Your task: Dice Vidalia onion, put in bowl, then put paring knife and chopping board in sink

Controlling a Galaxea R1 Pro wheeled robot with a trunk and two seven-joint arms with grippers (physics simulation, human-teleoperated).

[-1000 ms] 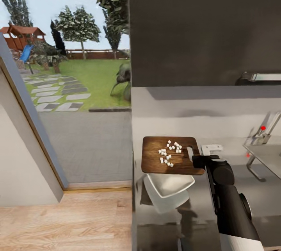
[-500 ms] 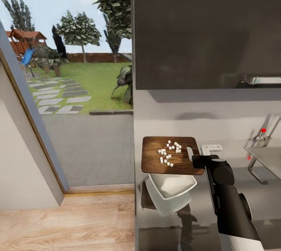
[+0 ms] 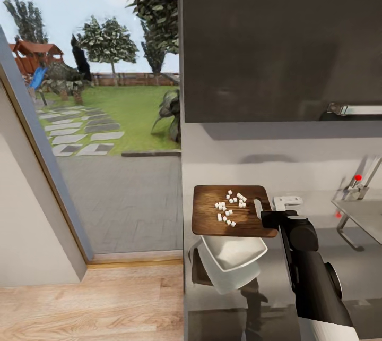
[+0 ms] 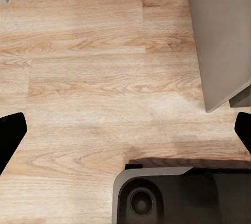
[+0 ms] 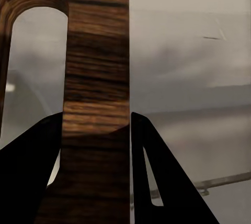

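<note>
Opening onto a garden with lawn [image 3: 127, 112] and paving, the room has a pale wood floor [image 3: 90, 304] and a dark wall cabinet [image 3: 281, 38] above the grey countertop [image 3: 307, 171]. At that worktop's far right lies the sink [image 3: 363, 212] with its red-knobbed tap [image 3: 358, 181]. The chopping board [image 3: 231, 211], carrying white diced onion [image 3: 231, 205], is held level above the bowl [image 3: 233, 261]. The right gripper [image 5: 97, 130] is clamped on the board's handle end. The left gripper [image 4: 125, 130] points at the floor, fingers spread wide apart.
</note>
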